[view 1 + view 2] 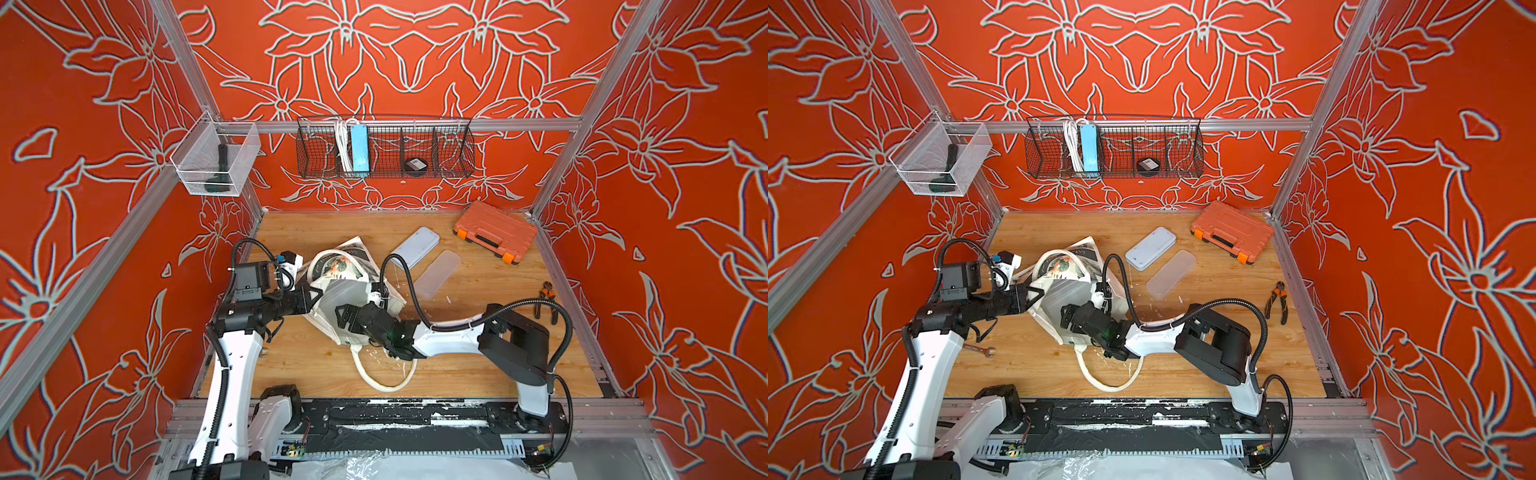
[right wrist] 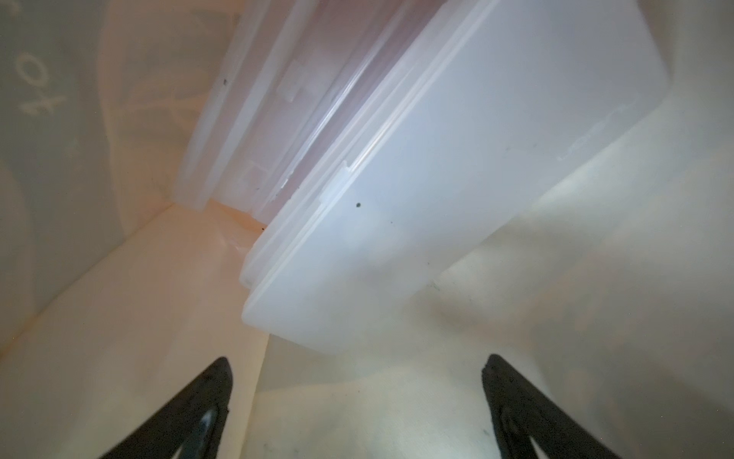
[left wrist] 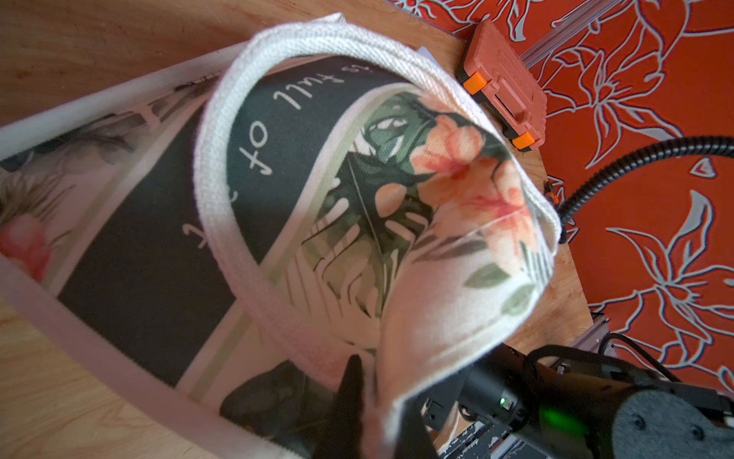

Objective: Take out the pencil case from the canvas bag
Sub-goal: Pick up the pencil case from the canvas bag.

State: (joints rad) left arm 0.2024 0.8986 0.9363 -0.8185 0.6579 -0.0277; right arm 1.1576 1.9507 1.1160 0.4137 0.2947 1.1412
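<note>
Extraction pending: frosted pencil case (image 2: 456, 198) lying inside canvas bag (image 1: 332, 270) at centre of table (image 1: 457, 365). Left gripper (image 1: 312, 297) clamping bag rim at 9 o'clock; right gripper (image 2: 357, 359) reaching inside, spread wide, gripping nothing.

Robot test cell, aluminium frame (image 1: 519, 124), patterned walls (image 1: 415, 62), wooden tabletop (image 1: 311, 361)

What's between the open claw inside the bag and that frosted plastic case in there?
Nothing but bare cloth of the canvas bag. The right wrist view shows the right gripper open, short of the pencil case and not touching it.
</note>
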